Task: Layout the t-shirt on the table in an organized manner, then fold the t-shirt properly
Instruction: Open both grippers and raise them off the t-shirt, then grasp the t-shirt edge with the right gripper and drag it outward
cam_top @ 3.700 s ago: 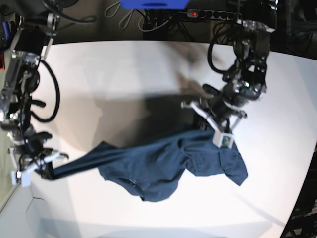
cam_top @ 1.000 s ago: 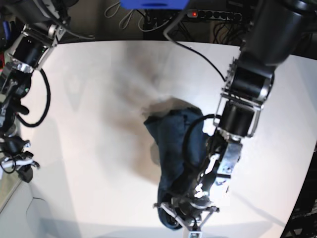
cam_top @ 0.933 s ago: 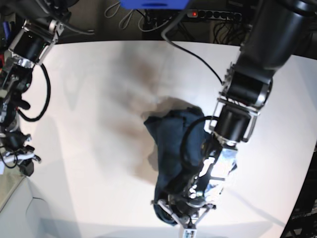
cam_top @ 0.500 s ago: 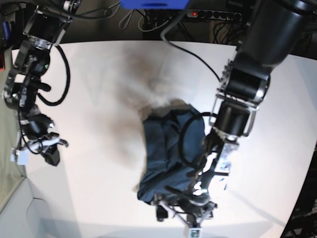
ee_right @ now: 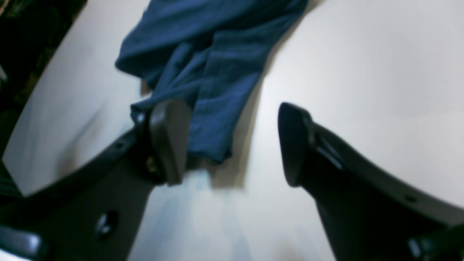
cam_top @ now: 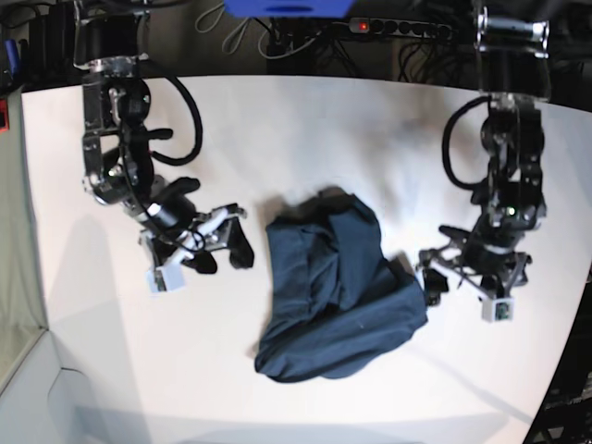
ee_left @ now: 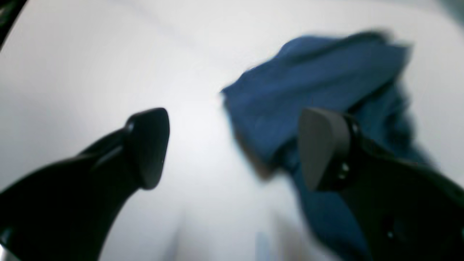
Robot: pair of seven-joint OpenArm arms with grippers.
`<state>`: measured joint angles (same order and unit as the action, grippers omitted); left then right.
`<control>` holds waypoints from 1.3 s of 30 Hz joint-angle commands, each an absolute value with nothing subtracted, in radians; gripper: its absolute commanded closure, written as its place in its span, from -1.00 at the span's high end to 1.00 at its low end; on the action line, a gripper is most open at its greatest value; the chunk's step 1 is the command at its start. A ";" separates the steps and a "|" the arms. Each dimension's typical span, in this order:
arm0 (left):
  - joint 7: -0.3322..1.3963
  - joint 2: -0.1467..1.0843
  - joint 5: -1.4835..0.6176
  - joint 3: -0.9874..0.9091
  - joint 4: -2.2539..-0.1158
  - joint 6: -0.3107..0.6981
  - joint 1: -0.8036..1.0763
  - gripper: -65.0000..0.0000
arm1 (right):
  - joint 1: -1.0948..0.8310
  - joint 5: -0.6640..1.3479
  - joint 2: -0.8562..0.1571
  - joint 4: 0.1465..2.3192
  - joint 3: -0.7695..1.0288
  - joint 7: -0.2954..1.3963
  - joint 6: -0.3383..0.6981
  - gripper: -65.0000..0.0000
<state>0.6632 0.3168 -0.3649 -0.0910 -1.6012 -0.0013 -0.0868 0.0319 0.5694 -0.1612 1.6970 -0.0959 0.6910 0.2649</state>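
**Shirt bunched mid-table, both grippers apart**

The t-shirt (cam_top: 333, 296) lies crumpled at the centre of the table (cam_top: 277, 129), long axis from 12 to 6 o'clock. Left gripper (cam_top: 472, 277) at 3 o'clock and right gripper (cam_top: 222, 242) at 9 o'clock stand spread, holding nothing.

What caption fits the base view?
Both open grippers, left and right, flank the crumpled shirt on the table.

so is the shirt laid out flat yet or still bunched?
Bunched. The t-shirt lies in a rumpled heap on the table, layers overlapping, no sleeves spread; neither gripper holds it.
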 commanded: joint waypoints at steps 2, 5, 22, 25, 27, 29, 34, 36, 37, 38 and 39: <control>0.638 0.352 -0.369 -0.136 -1.627 -0.001 -0.059 0.66 | 0.022 0.588 -0.163 1.713 -0.116 0.659 0.271 0.28; 0.638 0.358 -0.369 -0.196 -1.627 -0.001 -0.010 0.66 | 0.012 0.587 -0.162 1.698 -0.136 0.659 0.271 0.28; 0.639 0.349 -0.369 -0.242 -1.755 -0.002 0.171 0.65 | 0.008 0.065 -0.065 1.557 -0.305 0.467 0.271 0.28; 0.638 0.349 -0.369 -0.249 -1.758 -0.002 0.185 0.65 | 0.007 0.050 -0.064 1.546 -0.305 0.440 0.271 0.28; 0.638 0.346 -0.369 -0.268 -1.759 -0.002 0.194 0.65 | 0.007 0.048 -0.064 1.546 -0.305 0.435 0.271 0.28; 0.638 0.328 -0.369 -0.286 -1.759 -0.002 0.194 0.65 | 0.013 0.050 -0.064 1.546 -0.305 0.433 0.271 0.28; 0.645 0.305 -0.369 -0.321 -1.759 -0.002 0.193 0.65 | 0.027 0.044 -0.045 1.546 -0.305 0.433 0.271 0.28; 0.645 0.305 -0.369 -0.321 -1.759 -0.002 0.193 0.65 | 0.042 0.044 -0.041 1.543 -0.305 0.433 0.271 0.28; 0.642 0.305 -0.369 -0.321 -1.759 -0.002 0.193 0.65 | 0.044 0.044 -0.038 1.531 -0.305 0.433 0.271 0.27; 0.642 0.305 -0.369 -0.321 -1.758 -0.002 0.193 0.65 | 0.047 0.044 -0.036 1.518 -0.305 0.433 0.271 0.27; 0.642 0.305 -0.369 -0.321 -1.758 -0.002 0.193 0.65 | 0.058 0.044 -0.036 1.512 -0.305 0.433 0.271 0.27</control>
